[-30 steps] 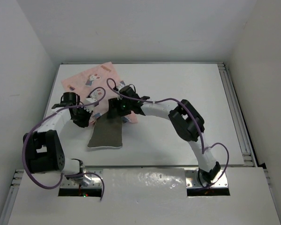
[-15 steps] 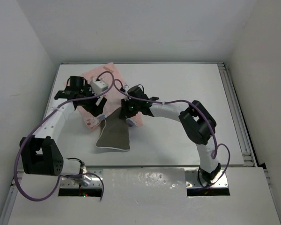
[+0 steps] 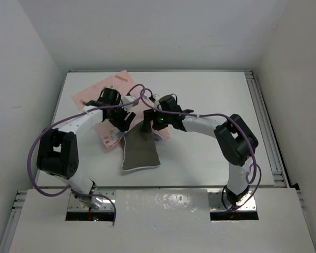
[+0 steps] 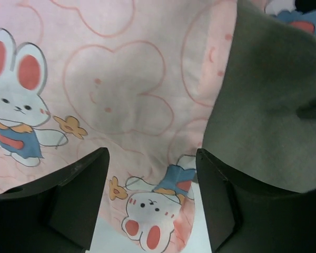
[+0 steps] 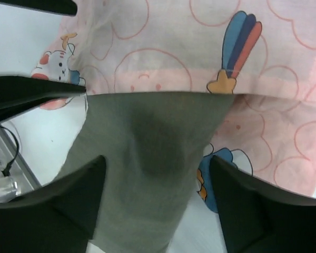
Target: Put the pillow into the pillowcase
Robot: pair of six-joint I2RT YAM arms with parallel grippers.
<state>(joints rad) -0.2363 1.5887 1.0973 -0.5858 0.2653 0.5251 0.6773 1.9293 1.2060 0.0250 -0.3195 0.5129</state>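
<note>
Pillow (image 3: 139,153) is lying long axis near-far w/ far end poking into pillowcase (image 3: 92,97); you're seeing left gripper (image 4: 150,163) & right gripper (image 5: 155,168) both gaping, gripping nothing.

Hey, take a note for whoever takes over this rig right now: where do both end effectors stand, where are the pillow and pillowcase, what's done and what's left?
Left end effector: open, over the pillowcase beside its opening, holding nothing.
Right end effector: open, over the pillow at the case's mouth, holding nothing.
Things: the pillowcase lies at the far left of the table; the pillow points toward the near edge.
Done: the pillow's far end is tucked under the case's hem.
Left: most of the pillow sticks out. Probably grip the hem and push the pillow in.
</note>
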